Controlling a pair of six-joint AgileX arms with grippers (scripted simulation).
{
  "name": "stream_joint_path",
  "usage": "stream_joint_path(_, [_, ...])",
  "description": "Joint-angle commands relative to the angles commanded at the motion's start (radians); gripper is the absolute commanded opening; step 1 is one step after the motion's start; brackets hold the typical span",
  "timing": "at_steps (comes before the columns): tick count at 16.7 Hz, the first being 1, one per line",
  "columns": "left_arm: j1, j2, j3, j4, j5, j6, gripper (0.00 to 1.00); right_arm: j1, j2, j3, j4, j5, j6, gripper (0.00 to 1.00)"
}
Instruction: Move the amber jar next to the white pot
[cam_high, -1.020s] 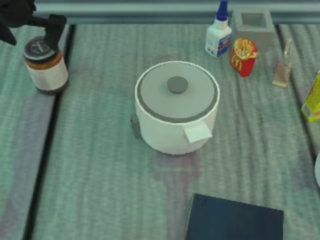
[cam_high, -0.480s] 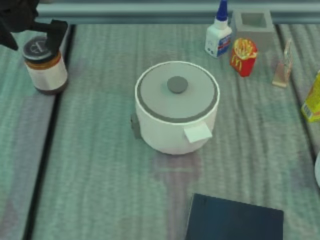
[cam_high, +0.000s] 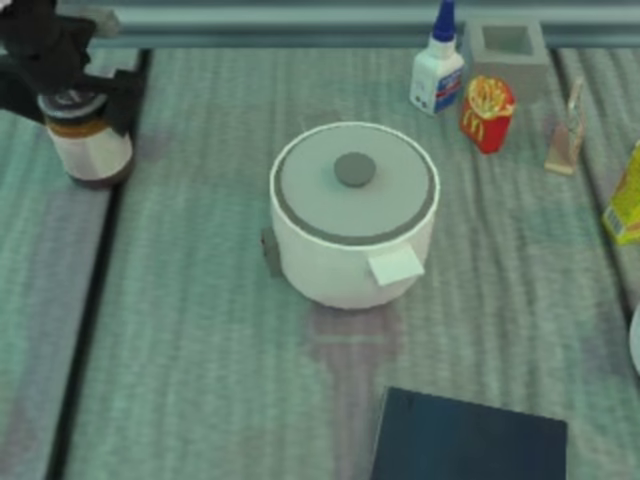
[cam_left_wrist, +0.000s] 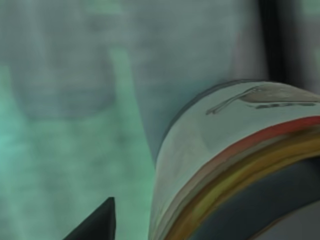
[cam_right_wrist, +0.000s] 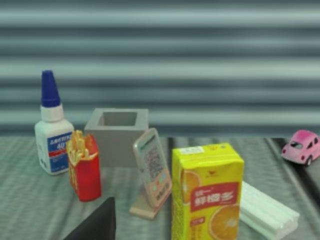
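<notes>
Upright amber jar (cam_high: 88, 145), left of white pot (cam_high: 352, 215)

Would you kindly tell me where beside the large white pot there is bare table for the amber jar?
Bare table lies left of the large round white pot, towards the small amber jar under the left gripper. It is crowded behind: white glue bottle, red fries carton. A dark book is in front.

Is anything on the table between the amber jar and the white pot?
Nothing visible. The small black-lidded amber jar, with the left hand down over its lid, has bare striped table between it and the large round white pot.
</notes>
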Motion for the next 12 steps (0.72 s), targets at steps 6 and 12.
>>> stream_joint_path(6, [0.000,0.000,0.000,0.000,0.000,0.000,0.77,0.000,0.000,0.000,0.000,0.000,0.000,1.00])
stream_joint_path(12, [0.000,0.000,0.000,0.000,0.000,0.000,0.32,0.000,0.000,0.000,0.000,0.000,0.000,1.00])
